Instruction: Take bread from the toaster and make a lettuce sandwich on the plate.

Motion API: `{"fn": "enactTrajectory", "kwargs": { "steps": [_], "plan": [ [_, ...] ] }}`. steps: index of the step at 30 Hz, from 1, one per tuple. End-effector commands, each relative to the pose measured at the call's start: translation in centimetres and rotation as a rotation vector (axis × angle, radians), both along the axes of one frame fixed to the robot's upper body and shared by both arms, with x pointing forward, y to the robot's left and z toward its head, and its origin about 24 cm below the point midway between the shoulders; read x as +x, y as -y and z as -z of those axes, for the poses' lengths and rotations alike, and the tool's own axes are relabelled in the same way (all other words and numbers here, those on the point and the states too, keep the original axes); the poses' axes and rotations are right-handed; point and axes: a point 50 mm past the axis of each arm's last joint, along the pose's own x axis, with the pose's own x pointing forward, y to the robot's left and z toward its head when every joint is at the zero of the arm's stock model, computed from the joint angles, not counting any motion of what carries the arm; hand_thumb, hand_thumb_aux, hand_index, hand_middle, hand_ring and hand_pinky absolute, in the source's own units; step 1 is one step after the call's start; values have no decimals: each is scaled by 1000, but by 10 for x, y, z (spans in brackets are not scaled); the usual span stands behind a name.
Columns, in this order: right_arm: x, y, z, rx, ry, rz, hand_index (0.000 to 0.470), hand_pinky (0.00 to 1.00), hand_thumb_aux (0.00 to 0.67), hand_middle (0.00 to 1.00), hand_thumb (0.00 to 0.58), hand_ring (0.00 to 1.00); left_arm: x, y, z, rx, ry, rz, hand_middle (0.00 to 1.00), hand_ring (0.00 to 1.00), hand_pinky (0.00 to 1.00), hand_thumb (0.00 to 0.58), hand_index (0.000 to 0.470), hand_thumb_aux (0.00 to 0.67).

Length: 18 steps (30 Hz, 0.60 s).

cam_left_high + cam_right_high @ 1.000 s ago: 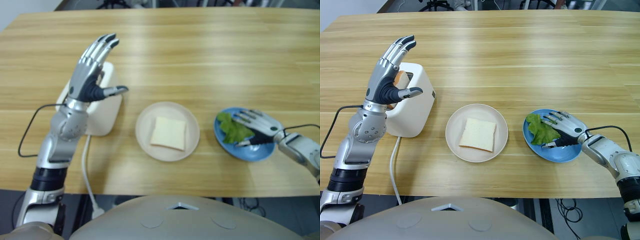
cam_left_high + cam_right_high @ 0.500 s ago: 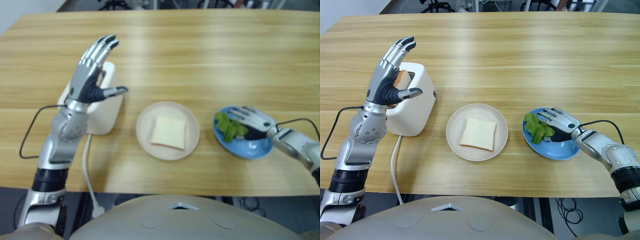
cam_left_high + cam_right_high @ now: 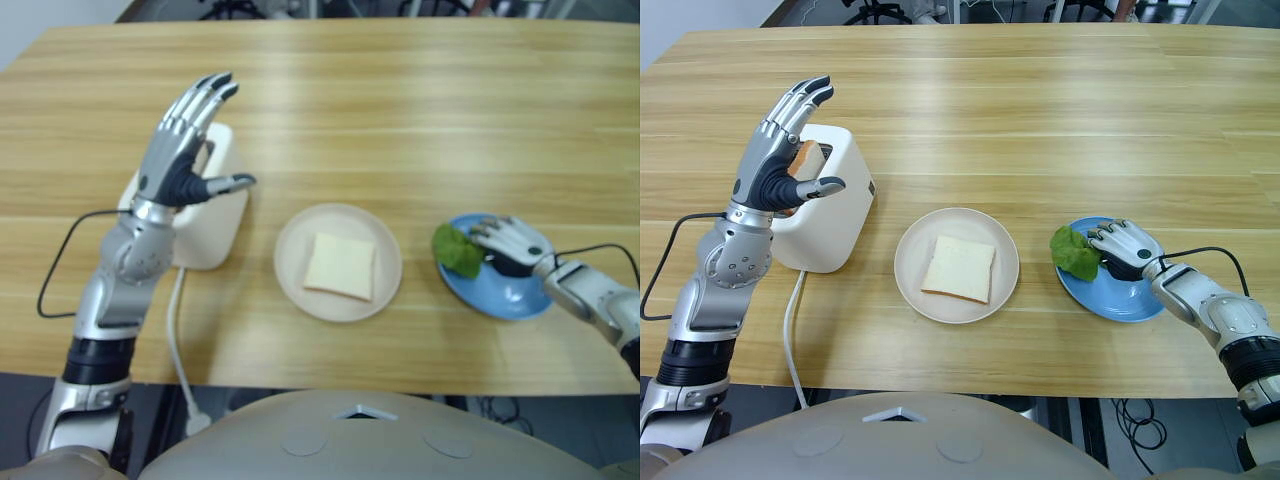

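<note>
lying flat on plate [image 3: 912, 292], bread [image 3: 958, 270]; lettuce [image 3: 1074, 252] bunched in right hand [image 3: 1125, 245]

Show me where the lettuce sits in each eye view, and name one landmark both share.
Left eye view: lettuce right of centre, over the left rim of the blue plate, held by the right robot hand.
Right eye view: lettuce again right of centre, at the same rim, slightly further left in the picture.
Shared landmark: the cream plate with the bread slice, just left of the lettuce.

Wooden desk [image 3: 1060, 110] carries a cream plate [image 3: 911, 272] (centre front); toaster [image 3: 840, 220] to its left, blue dish [image 3: 1120, 305] to its right.
</note>
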Motion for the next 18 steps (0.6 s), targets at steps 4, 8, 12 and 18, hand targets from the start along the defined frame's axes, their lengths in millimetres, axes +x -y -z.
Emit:
{"fn": "enactTrajectory", "kwargs": {
  "steps": [4, 8, 12, 18],
  "plan": [
    [3, -5, -13, 55, 113, -27, 460, 1000, 670, 1000, 580, 1000, 0, 0, -2, 14, 3, 3, 0, 0, 0, 0, 0, 0],
    [6, -12, -31, 97, 235, -50, 460, 1000, 670, 1000, 580, 1000, 2, 2, -3, 15, 5, 11, 0, 0, 0, 0, 0, 0],
    [10, -34, -56, 184, 377, -124, 460, 1000, 670, 1000, 580, 1000, 4, 3, -5, 15, 11, 18, 0, 0, 0, 0, 0, 0],
    [12, -91, -75, 343, 482, -316, 460, 1000, 670, 1000, 580, 1000, 6, 4, -6, 15, 16, 20, 0, 0, 0, 0, 0, 0]
  ]
}}
